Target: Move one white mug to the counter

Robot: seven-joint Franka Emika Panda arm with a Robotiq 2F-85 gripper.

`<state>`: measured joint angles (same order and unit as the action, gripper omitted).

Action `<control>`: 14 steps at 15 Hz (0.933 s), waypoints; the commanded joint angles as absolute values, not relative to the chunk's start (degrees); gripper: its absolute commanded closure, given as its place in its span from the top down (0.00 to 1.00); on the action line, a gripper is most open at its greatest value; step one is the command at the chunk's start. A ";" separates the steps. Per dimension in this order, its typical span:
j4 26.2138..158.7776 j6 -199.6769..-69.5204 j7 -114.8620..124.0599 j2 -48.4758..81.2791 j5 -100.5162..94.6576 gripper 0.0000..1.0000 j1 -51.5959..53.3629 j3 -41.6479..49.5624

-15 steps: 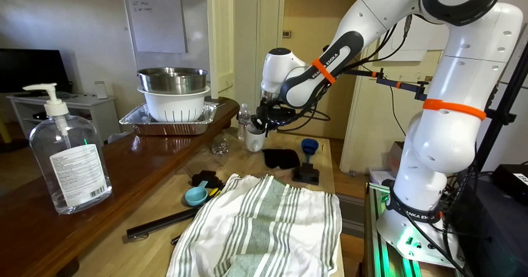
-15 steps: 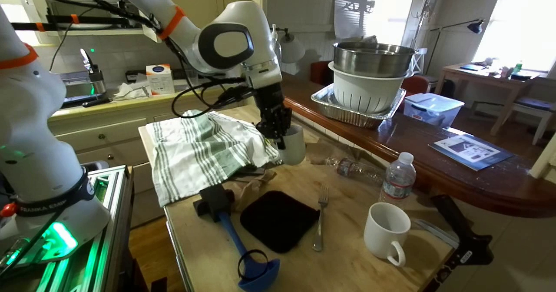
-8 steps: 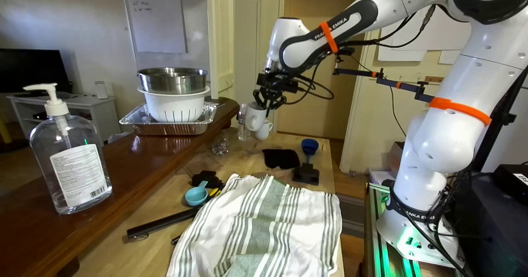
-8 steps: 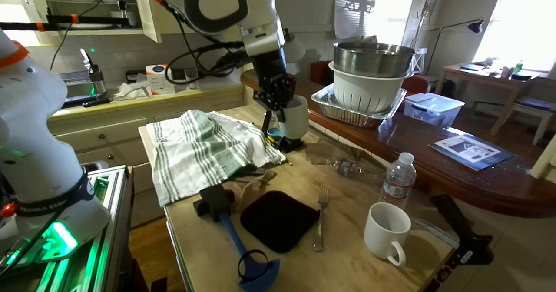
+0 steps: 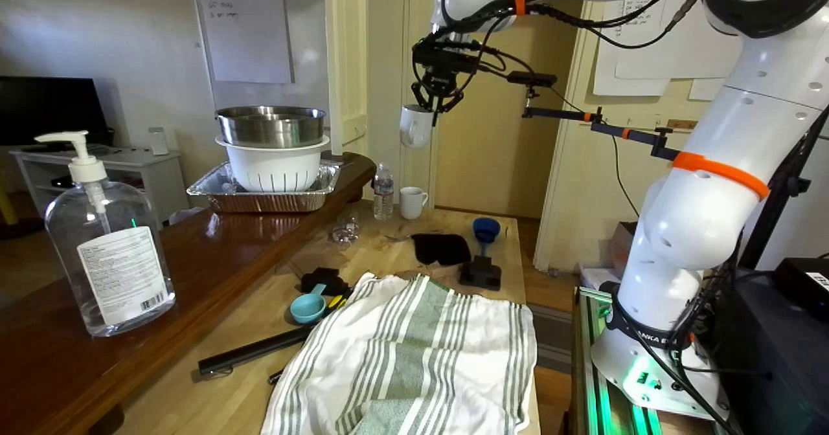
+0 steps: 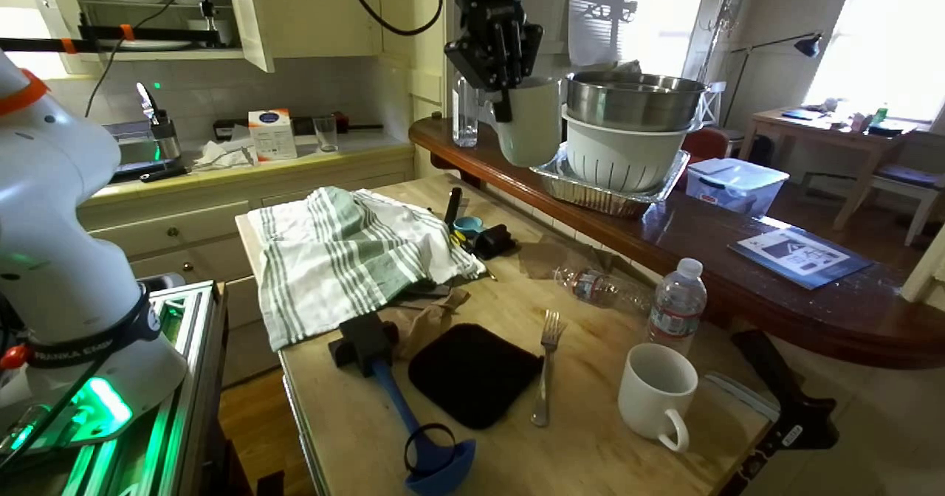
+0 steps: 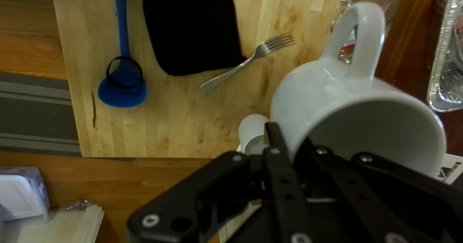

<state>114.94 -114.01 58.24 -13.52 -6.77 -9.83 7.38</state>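
A white mug hangs high in the air, in both exterior views (image 5: 415, 128) (image 6: 533, 127) and large in the wrist view (image 7: 318, 94). My gripper (image 5: 432, 112) is shut on its wall at the rim, one finger inside the mug and one outside (image 7: 289, 138). The mug is roughly upright, with its handle to the side. A second white mug (image 6: 657, 389) stands on the light wooden table, also in the wrist view (image 7: 251, 129). The glossy dark-brown counter (image 6: 709, 267) runs along the table, higher than it; its surface also shows in an exterior view (image 5: 252, 241).
On the counter stand a foil tray (image 6: 583, 195) with a white colander (image 6: 624, 153) and steel bowl (image 6: 635, 101), a pump bottle (image 5: 116, 260) and a booklet (image 6: 801, 256). The table holds a striped cloth (image 5: 414, 351), water bottle (image 6: 675, 308), fork (image 6: 546, 370) and black pad (image 6: 472, 374).
My gripper has lifted the held mug well upward, from low over the table to above the counter's height. The second mug on the table, partly hidden before, now shows fully.
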 commanded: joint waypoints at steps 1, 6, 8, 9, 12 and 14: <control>114.45 -113.82 58.00 -12.73 -6.57 0.10 -10.51 6.82; 99.32 -109.10 49.36 -2.07 -3.40 0.03 -12.31 11.11; 93.21 -107.10 45.23 1.69 -0.11 0.03 -12.87 12.59; 90.04 -105.35 42.37 3.89 1.92 0.03 -13.09 13.14; 81.16 -98.94 31.79 10.88 9.79 0.03 -14.49 13.94; 75.53 -92.38 28.84 15.48 9.26 0.03 -14.94 13.81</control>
<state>86.53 -101.28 34.34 7.47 6.80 -13.79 13.63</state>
